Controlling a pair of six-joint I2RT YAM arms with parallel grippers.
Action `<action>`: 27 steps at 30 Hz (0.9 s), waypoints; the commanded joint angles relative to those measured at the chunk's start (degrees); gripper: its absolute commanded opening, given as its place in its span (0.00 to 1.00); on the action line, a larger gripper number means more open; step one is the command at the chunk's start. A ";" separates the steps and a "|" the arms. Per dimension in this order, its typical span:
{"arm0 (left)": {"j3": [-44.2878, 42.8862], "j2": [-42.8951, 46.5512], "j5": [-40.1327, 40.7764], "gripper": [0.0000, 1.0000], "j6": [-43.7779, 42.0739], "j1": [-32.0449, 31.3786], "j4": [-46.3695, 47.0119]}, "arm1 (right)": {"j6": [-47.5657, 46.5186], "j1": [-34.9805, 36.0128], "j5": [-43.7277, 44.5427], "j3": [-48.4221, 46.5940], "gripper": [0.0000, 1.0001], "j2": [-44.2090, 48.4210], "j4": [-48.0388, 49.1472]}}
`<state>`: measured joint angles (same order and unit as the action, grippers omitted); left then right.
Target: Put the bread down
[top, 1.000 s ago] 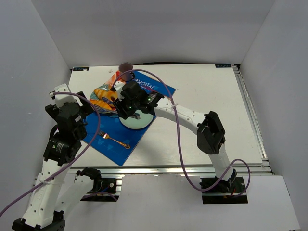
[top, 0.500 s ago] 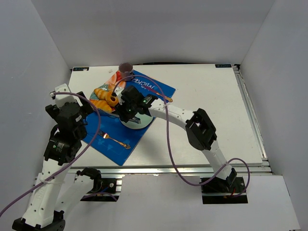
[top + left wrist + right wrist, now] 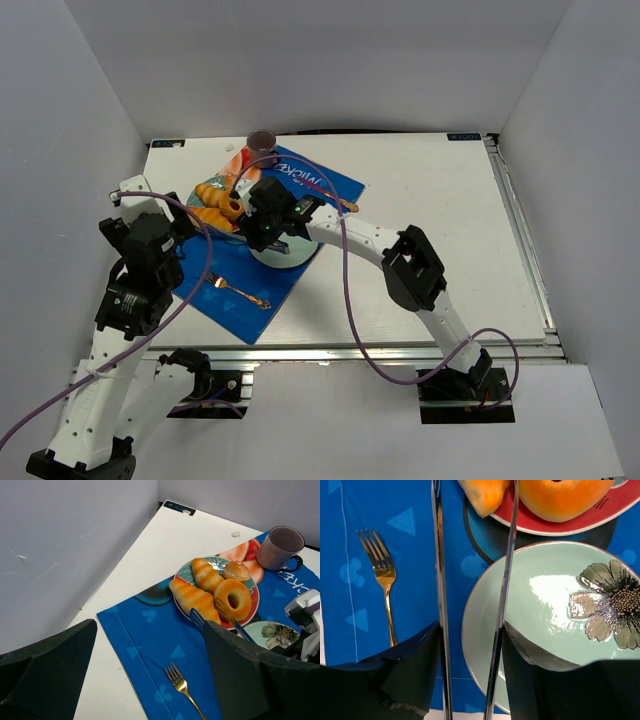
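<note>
Two ridged pastries are set side by side on a red-rimmed plate [image 3: 540,526], with a doughnut [image 3: 232,599] just beside them and a small bun [image 3: 236,571] behind. The bread [image 3: 192,599] is taken to be the nearer pastry, at the plate's edge toward the fork [image 3: 384,580]; the other pastry [image 3: 206,575] is pressed along its far side. Tongs [image 3: 440,580] are clamped between the fingers of the right claw [image 3: 471,627]. The bread's tip is seen between their arms, but whether it is pinched cannot be told. A pale green plate [image 3: 520,605] is laid just beside the red one, under the tongs. A mug [image 3: 282,547] is stood at the far edge of the blue mat [image 3: 145,640]. The left claw [image 3: 150,630] is spread wide high up at the table's left side. White table [image 3: 135,565] is seen between mat and wall [image 3: 65,545].
</note>
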<state>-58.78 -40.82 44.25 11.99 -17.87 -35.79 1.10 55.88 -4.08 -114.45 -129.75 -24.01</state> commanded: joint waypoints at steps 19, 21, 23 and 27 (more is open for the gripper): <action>-0.72 0.48 0.84 0.98 -0.47 -0.15 0.63 | 2.41 -0.24 -2.95 -2.00 0.00 6.44 0.54; -0.72 0.65 0.93 0.98 -0.39 -0.15 0.63 | 2.93 -0.15 -3.48 -1.56 0.00 8.72 0.72; -0.63 0.83 1.10 0.98 -0.21 -0.15 0.72 | 3.11 -0.15 -3.92 -1.12 0.00 11.26 1.07; -0.02 1.27 0.93 0.98 0.58 -0.24 0.90 | 4.52 -0.15 -2.35 3.69 0.00 16.89 2.03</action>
<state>-58.65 -40.47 44.53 11.99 -17.87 -35.57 4.19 55.88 -6.35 -112.88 -120.36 -26.13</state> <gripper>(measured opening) 0.981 0.248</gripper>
